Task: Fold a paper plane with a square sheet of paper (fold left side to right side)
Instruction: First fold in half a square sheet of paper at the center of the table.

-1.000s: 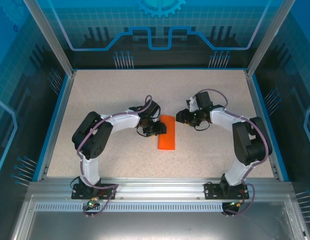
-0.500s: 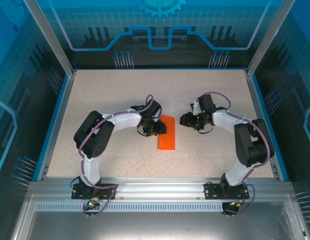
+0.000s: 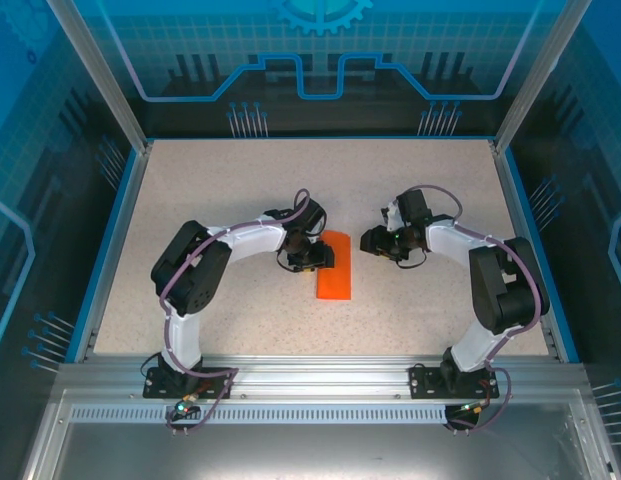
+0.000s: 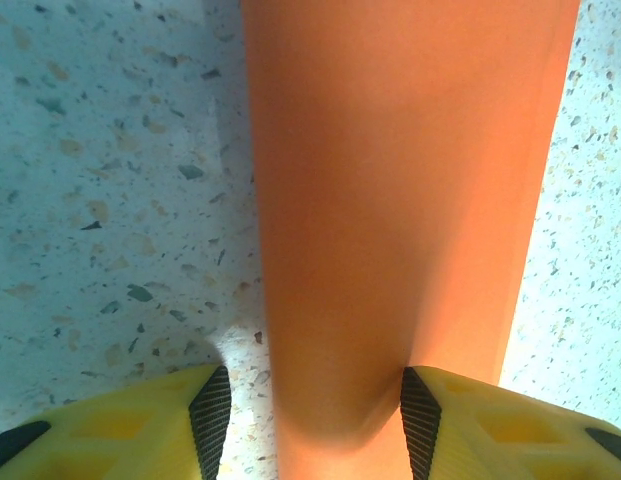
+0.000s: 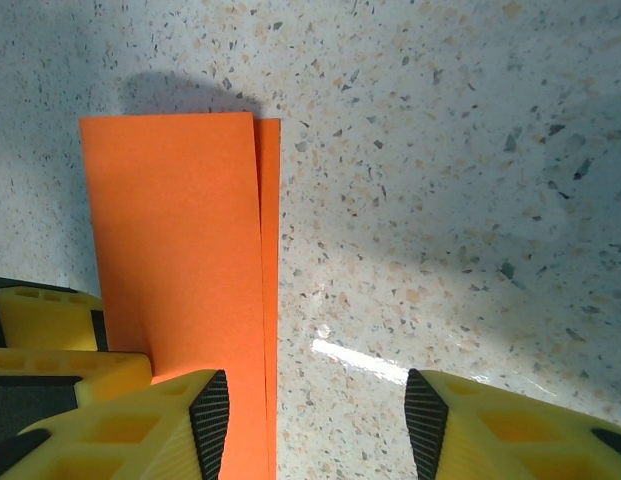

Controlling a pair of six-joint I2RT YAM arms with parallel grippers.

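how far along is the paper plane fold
Done: the paper lies folded in half, edges slightly off. In hand: the left gripper sits open over its left edge; the right gripper hangs open beside it. Left: no pointed plane shape yet.

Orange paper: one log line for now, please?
paper: folded, on table | left gripper: open, over paper | right gripper: open, beside paper

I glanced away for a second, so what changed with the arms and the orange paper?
The right pincer drew back slightly to the right, away from the folded paper, its elbow swinging outward. The left arm's elbow edged right. Nothing was grabbed or released. The left pincer stays at the paper's left edge; the paper hasn't moved.
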